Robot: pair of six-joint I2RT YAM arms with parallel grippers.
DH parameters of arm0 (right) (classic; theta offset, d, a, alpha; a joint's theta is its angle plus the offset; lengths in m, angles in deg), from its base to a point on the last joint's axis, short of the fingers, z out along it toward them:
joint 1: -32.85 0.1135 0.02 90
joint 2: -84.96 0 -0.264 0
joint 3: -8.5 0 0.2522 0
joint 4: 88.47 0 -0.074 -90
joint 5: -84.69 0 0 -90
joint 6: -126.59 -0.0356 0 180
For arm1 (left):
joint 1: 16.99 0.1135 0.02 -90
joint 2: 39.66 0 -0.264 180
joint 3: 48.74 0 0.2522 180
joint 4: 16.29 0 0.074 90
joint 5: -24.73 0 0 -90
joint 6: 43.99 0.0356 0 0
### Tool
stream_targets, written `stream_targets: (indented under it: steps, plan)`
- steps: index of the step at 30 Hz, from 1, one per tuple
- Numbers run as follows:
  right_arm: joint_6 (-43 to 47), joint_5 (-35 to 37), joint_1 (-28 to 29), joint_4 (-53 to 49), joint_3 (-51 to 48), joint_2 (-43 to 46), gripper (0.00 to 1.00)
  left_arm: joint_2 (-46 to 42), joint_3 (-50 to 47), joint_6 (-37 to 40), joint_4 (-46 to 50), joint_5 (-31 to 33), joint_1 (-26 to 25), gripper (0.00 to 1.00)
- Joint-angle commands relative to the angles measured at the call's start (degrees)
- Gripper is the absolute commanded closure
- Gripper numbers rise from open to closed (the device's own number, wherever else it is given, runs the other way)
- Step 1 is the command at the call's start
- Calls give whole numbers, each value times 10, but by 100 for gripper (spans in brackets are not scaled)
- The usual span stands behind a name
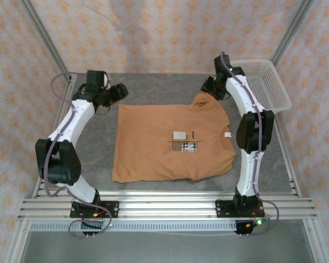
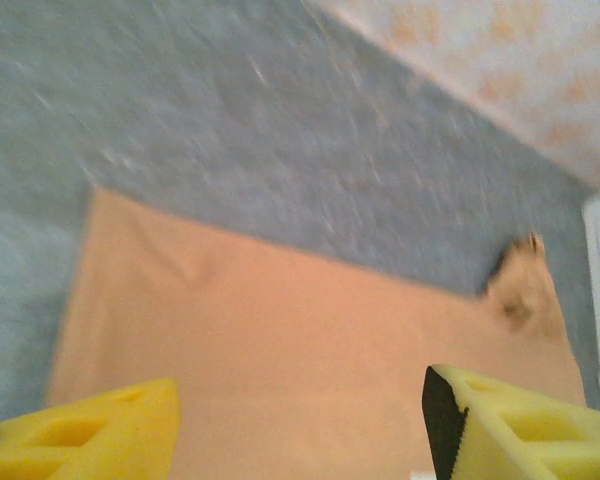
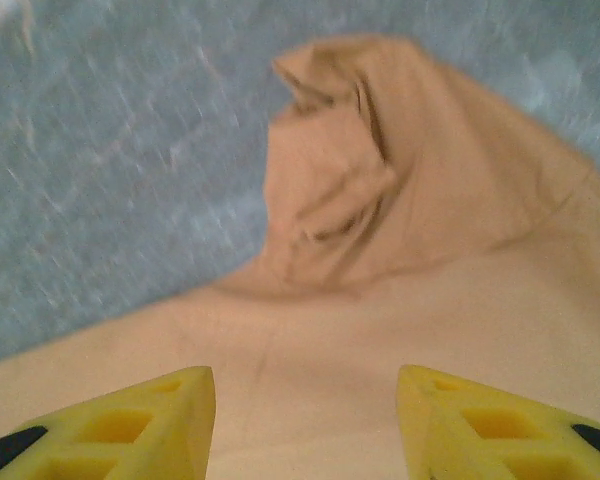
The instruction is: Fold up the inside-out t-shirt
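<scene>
The inside-out t-shirt lies flat on the grey table, orange-tan, with a small white label near its middle. One sleeve is bunched up at its far right corner. My left gripper hovers just past the shirt's far left corner. In the left wrist view it is open over the cloth, and nothing is between its yellow fingers. My right gripper hangs over the bunched sleeve, open and holding nothing.
A white mesh basket stands at the back right corner of the table, close behind the right arm. Bare grey tabletop runs along the shirt's left side and behind it. Patterned walls enclose the table.
</scene>
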Motion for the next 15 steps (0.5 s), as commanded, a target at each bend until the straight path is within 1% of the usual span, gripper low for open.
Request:
stream_targets:
  steps: [1,5,9,11,15]
  plan:
    - [16,18,-3,90,-30,-10,49,3,-91,-9,-30,-17,-31,35]
    - [26,40,-3,101,10,-67,52,-15,-161,-19,-59,-16,-54,37]
    - [45,68,-3,86,66,-129,52,-38,-197,-13,-48,-12,-65,37]
    - [50,69,-3,68,99,-157,53,-56,-215,-16,-48,-11,-67,38]
    - [48,61,-4,71,118,-186,56,-84,-239,-10,-38,1,-68,38]
